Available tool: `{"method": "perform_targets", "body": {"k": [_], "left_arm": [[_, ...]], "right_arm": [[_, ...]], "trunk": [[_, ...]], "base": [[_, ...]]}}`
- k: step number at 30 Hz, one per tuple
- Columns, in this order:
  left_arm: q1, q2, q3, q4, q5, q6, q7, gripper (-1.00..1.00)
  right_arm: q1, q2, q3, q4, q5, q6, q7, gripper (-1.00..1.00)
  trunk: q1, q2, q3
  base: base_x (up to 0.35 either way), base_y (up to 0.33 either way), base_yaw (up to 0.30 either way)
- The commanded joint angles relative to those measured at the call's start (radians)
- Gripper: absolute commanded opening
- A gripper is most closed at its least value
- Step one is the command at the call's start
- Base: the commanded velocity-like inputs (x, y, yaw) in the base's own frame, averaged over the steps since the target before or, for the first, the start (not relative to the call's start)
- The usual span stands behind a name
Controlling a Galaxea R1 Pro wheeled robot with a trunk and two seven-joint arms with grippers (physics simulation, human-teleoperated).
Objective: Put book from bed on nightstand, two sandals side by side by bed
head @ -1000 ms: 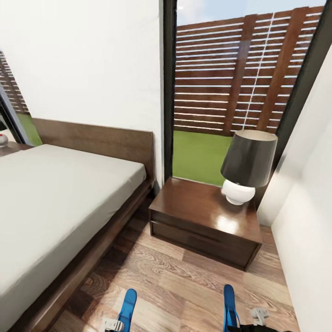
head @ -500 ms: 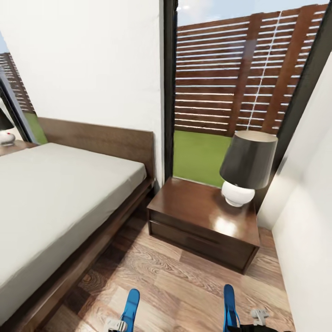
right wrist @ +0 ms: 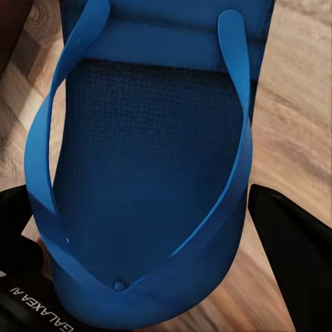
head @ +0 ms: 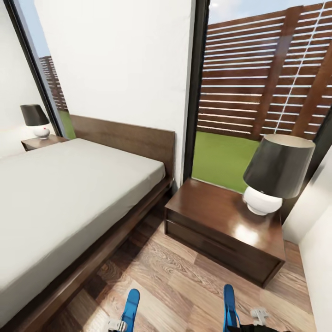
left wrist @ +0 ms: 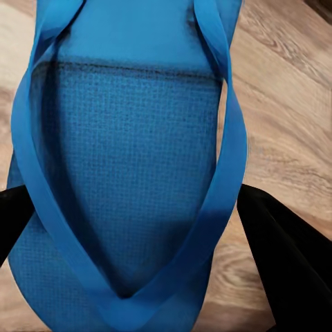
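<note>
While both are carried above the floor (head: pixel 184 281), left sandal (head: pixel 129 309) sits pinched in left gripper (left wrist: pixel 131 228), right sandal (head: pixel 229 305) in right gripper (right wrist: pixel 149 235); long axes point ahead toward nightstand (head: pixel 221 226), beside bed (head: pixel 69 193).

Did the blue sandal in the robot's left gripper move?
No. The left sandal sits at the same spot in the head view; the bed and nightstand shifted together, so the camera turned.
</note>
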State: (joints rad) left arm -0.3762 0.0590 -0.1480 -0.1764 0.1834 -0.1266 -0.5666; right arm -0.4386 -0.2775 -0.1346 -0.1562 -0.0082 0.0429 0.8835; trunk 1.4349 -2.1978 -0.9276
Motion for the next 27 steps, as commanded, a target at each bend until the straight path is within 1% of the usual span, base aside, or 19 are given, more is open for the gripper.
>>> {"method": "perform_targets", "body": {"k": [1,27], "left_arm": [[-0.001,0.0,-0.009,0.002,0.008,-0.005,-0.001,-1.0],[-0.001,0.001,-0.009,0.002,0.008,-0.005,-0.002,-1.0]], "right_arm": [[0.0,0.0,-0.005,0.0,-0.001,0.005,0.005,-1.0],[0.0,0.0,-0.005,0.0,-0.003,0.005,0.005,-1.0]], "trunk": [[0.0,0.0,-0.001],[0.0,0.0,-0.001]], "base": [[0.0,0.0,0.297],[0.0,0.0,0.297]]}}
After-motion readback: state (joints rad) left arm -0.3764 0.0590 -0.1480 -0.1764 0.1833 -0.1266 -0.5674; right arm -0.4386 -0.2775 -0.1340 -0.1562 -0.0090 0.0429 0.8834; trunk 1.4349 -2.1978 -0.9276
